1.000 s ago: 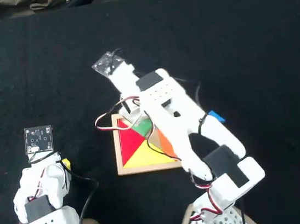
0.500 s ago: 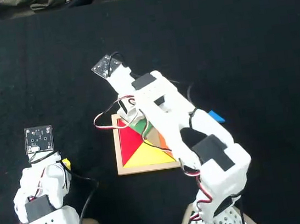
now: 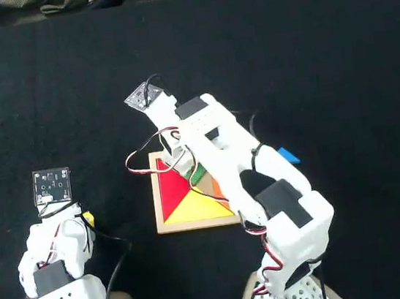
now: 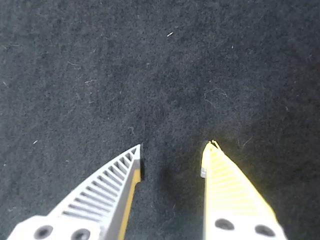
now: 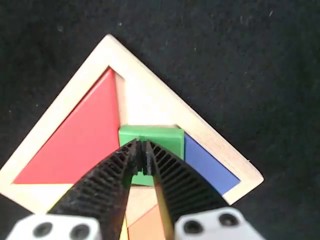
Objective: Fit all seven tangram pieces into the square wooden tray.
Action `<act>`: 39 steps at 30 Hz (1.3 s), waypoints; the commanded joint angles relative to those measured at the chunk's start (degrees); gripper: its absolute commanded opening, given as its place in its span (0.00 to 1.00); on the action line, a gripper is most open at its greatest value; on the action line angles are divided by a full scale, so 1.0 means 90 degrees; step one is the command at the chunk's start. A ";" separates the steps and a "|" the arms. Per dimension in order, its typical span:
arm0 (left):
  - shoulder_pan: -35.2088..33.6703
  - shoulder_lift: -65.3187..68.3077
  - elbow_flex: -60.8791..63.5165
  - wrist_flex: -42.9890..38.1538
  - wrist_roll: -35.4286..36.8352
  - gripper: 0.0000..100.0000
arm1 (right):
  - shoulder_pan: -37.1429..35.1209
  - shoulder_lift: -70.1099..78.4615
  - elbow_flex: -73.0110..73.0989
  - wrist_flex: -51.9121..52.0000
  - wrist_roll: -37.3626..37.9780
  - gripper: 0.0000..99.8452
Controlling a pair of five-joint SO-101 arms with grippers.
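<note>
The square wooden tray [image 3: 158, 203] lies in the middle of the black cloth. It holds a large red triangle [image 3: 173, 190], a yellow triangle [image 3: 196, 209], an orange piece [image 3: 219, 188] and a green square [image 3: 196, 172]. In the right wrist view the tray [image 5: 150, 82] also holds a blue piece [image 5: 207, 164] beside the green square [image 5: 162, 137]. My right gripper [image 5: 142, 150] is shut, its tips resting on the green square's top. My left gripper [image 4: 172, 152] is open over bare cloth at the near left.
A small blue piece [image 3: 287, 155] lies on the cloth to the right of the right arm [image 3: 217, 136]. The left arm [image 3: 55, 250] sits at the near left corner. Bare wood shows in the tray [image 5: 145, 105] behind the green square.
The right arm has swung a little to the left over the tray, and the green square has shifted slightly inside it. The left arm has kept still.
</note>
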 commanded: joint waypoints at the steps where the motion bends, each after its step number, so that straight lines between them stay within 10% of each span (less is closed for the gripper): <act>1: 0.0063 -0.0049 -0.0122 -0.0117 0.0049 0.20 | -0.0059 -0.0337 -0.0435 0.0029 0.0049 0.01; 22: 0.0063 -0.0049 -0.0122 -0.0117 0.0049 0.20 | 0.0410 -0.0298 -0.0425 -0.0137 0.0088 0.01; 30: 0.0063 -0.0049 -0.0122 -0.0117 0.0049 0.20 | 0.2168 -0.1548 -0.0132 0.0274 0.0107 0.01; 39: 0.0063 -0.0049 -0.0122 -0.0117 0.0049 0.20 | 0.3302 -0.3248 0.2515 -0.0068 0.3595 0.01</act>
